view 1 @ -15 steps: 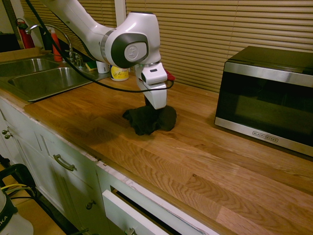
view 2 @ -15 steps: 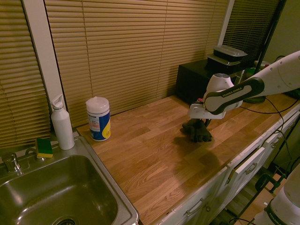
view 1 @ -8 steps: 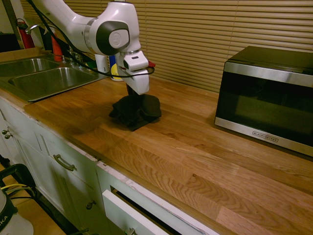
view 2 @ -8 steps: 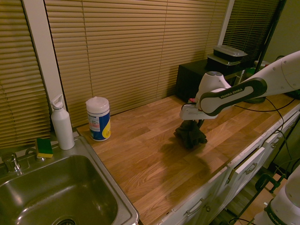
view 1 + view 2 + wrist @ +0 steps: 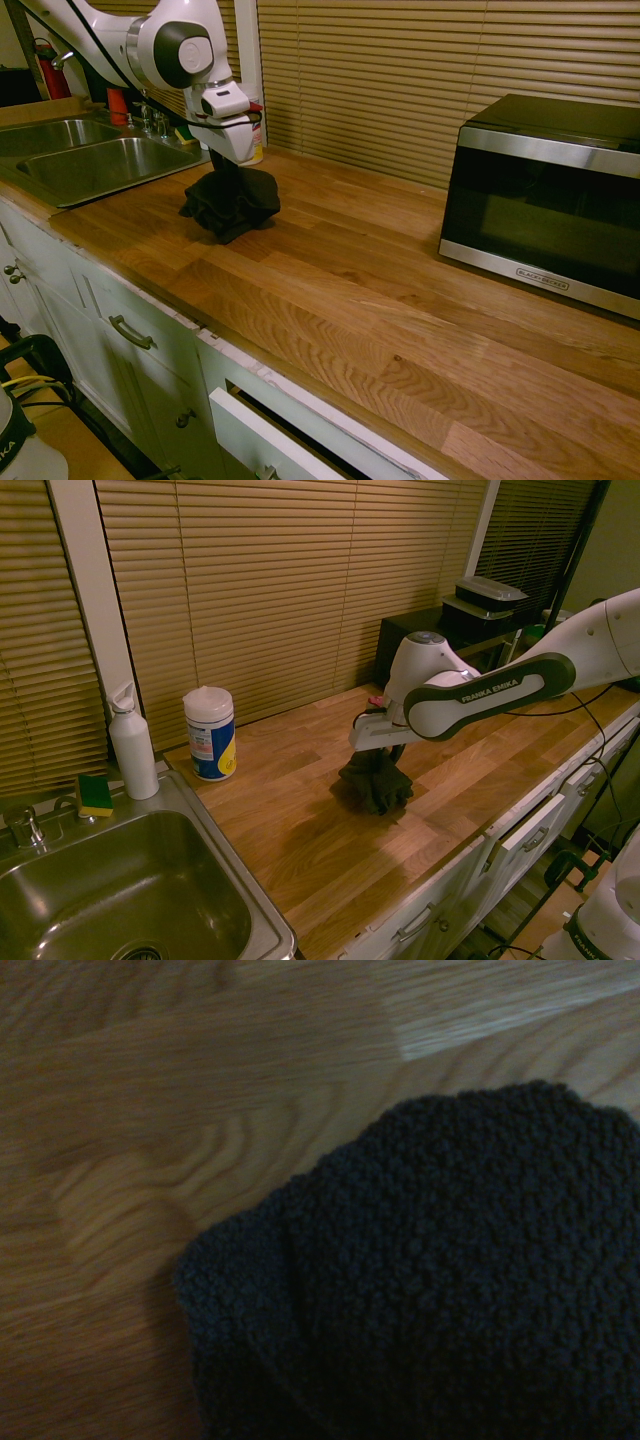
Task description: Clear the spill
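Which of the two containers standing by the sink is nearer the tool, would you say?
The wipes canister with the blue-and-yellow label; the plain white bottle stands farther off, beside the sponge.

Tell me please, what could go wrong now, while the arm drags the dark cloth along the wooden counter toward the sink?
1. The cloth hangs bunched from the shut gripper; only part touches the counter, so stains may be missed.
2. No spill is visible in any view, so the result cannot be judged.
3. The wipes tub and bottle stand ahead; the arm might knock them.
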Motion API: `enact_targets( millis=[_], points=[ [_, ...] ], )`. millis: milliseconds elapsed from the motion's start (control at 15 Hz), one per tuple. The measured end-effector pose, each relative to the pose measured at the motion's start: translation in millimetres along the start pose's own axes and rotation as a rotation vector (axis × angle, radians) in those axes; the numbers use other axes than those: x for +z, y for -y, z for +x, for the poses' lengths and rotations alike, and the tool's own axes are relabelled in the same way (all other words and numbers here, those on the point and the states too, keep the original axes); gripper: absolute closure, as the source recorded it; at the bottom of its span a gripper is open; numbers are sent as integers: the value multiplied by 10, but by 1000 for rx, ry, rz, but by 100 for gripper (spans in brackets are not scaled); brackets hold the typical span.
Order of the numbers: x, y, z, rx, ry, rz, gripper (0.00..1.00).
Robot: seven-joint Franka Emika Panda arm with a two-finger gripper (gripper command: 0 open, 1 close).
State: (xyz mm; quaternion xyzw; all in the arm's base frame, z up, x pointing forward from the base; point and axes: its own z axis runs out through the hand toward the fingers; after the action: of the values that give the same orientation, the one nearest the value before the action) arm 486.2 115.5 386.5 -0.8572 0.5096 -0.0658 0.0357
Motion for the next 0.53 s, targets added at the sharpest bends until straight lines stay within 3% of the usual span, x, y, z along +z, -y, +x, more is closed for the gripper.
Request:
enact_targets(
  millis=[533],
  points=[
    [52,752,-948,-148,-10,6,100]
  ],
)
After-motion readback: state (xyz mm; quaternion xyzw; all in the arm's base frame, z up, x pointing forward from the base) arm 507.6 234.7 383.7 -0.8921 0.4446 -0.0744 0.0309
